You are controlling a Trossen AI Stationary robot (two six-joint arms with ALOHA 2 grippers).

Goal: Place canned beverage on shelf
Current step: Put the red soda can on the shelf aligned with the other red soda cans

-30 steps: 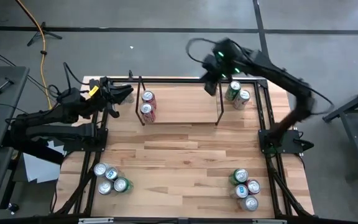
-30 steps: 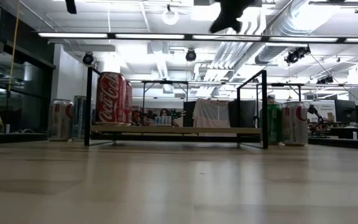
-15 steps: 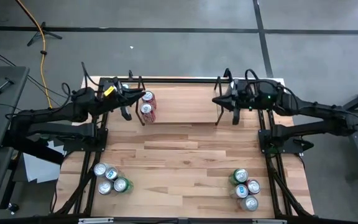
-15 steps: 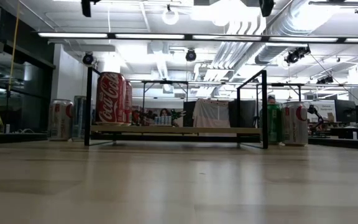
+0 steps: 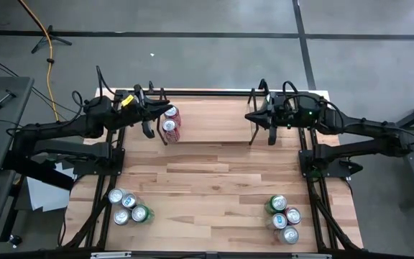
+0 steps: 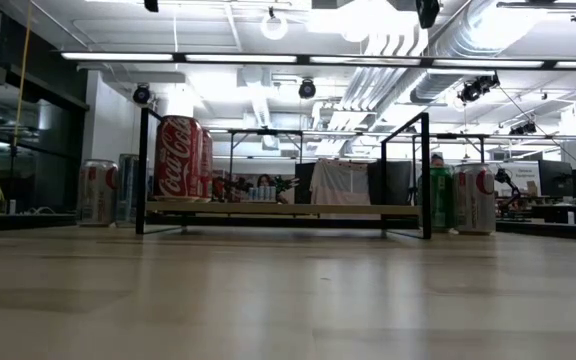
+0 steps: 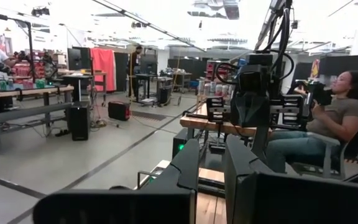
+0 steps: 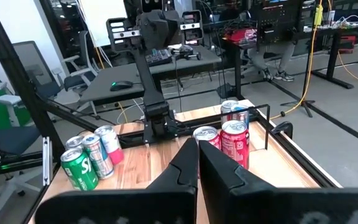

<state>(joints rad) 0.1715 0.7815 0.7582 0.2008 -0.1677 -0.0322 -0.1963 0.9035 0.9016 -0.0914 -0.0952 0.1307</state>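
Observation:
The shelf, a low black-rod rack with a wood base, stands at the table's far middle. Two red cans stand upright on its left end, also seen as the red cans in the right wrist view. My left gripper hovers shut just left of the shelf, above the table, pointing toward the table's right. My right gripper hovers shut at the shelf's right end, pointing left. Neither holds a can. In their own views the left gripper and right gripper have nothing between the fingers.
Can clusters stand at the near left and near right. More cans stand beside the shelf: two on its left, two on its right. A black frame edges the table. A seated person is beyond the right side.
My right gripper has swung back from above the shelf's far right corner toward the near side, risen slightly and tipped to level; the arm has folded in, then held still. My left gripper has eased toward the table's right, closer to the shelf. Both stayed shut.

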